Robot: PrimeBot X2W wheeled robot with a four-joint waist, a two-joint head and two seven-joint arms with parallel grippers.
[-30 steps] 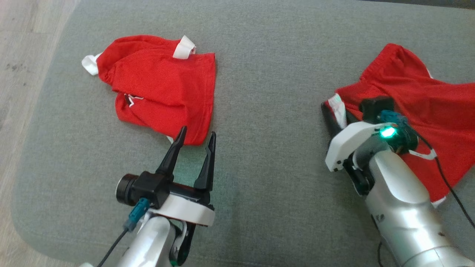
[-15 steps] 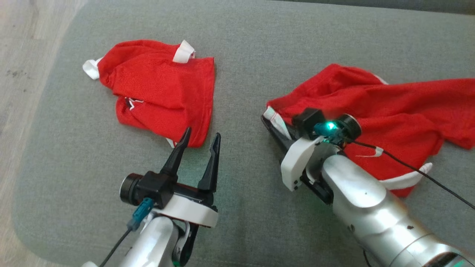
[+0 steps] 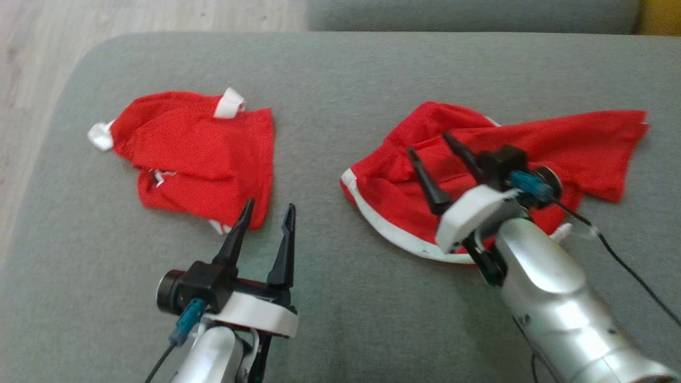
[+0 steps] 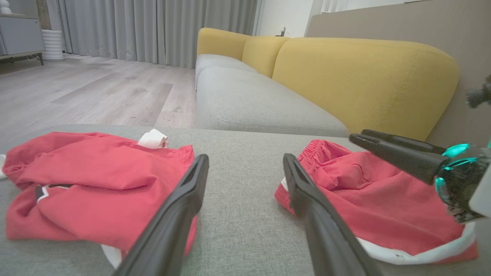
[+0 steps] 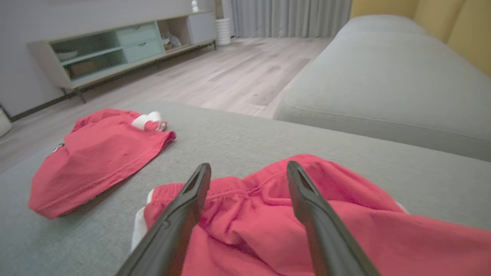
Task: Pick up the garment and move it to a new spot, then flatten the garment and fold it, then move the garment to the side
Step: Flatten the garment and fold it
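Note:
A crumpled red garment with white trim (image 3: 585, 143) lies on the right of the grey cushion (image 3: 330, 106). My right gripper (image 3: 428, 142) hovers open just over its left part, fingers spread, nothing between them. The right wrist view has the red cloth (image 5: 249, 214) right below the open fingers (image 5: 249, 165). A second red garment (image 3: 191, 154) lies bunched on the left. My left gripper (image 3: 270, 205) stands open at its near edge, empty. In the left wrist view its fingers (image 4: 245, 158) point between the two garments (image 4: 88, 184) (image 4: 364, 199).
The cushion's rounded left edge (image 3: 53, 159) drops to a wooden floor (image 3: 133, 16). A yellow-backed sofa (image 4: 364, 76) stands beyond the cushion, and a low sideboard (image 5: 115, 46) lines the far wall. A black cable (image 3: 633, 276) trails from my right wrist.
My right gripper dragged the right garment leftward, then opened and let it go; its fingers now stand above the cloth. The head camera has shifted. My left gripper stays open.

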